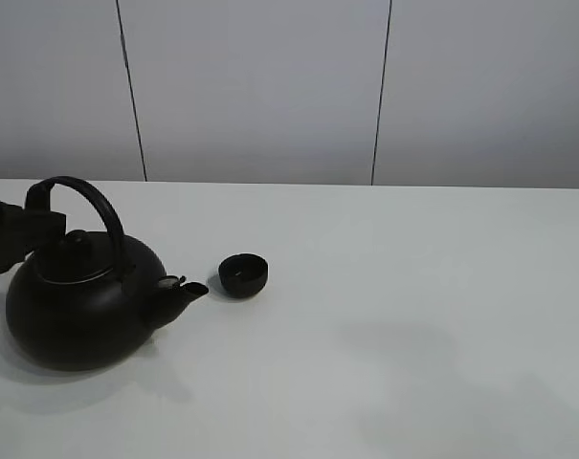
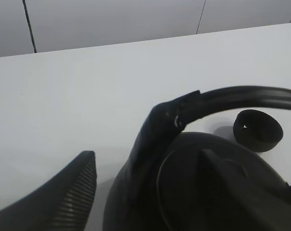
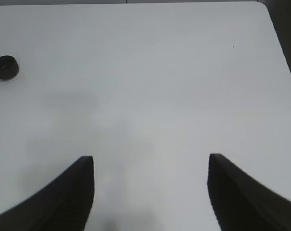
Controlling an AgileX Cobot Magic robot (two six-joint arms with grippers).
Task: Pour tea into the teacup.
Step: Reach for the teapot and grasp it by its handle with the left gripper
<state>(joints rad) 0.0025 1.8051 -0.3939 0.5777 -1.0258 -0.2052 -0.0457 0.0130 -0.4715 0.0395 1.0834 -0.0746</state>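
The teacup point(image 1: 243, 274) is a small black handleless cup standing upright on the white table point(image 1: 413, 287), just beyond the tip of the kettle's spout point(image 1: 186, 291). The big round black kettle point(image 1: 78, 311) sits at the left with its arched handle point(image 1: 83, 196) up. My left gripper point(image 1: 19, 234) is at the handle's left end. In the left wrist view its jaws straddle the handle point(image 2: 150, 139), open, with a gap beside one ribbed finger point(image 2: 68, 192); the teacup point(image 2: 257, 130) shows past the lid. My right gripper point(image 3: 150, 156) hovers open over bare table, with the teacup point(image 3: 4, 67) far off.
A pale panelled wall point(image 1: 270, 86) stands behind the table's far edge. In the right wrist view the table's rounded corner point(image 3: 263, 6) and side edge show. A faint shadow point(image 1: 394, 339) lies on the table right of the cup.
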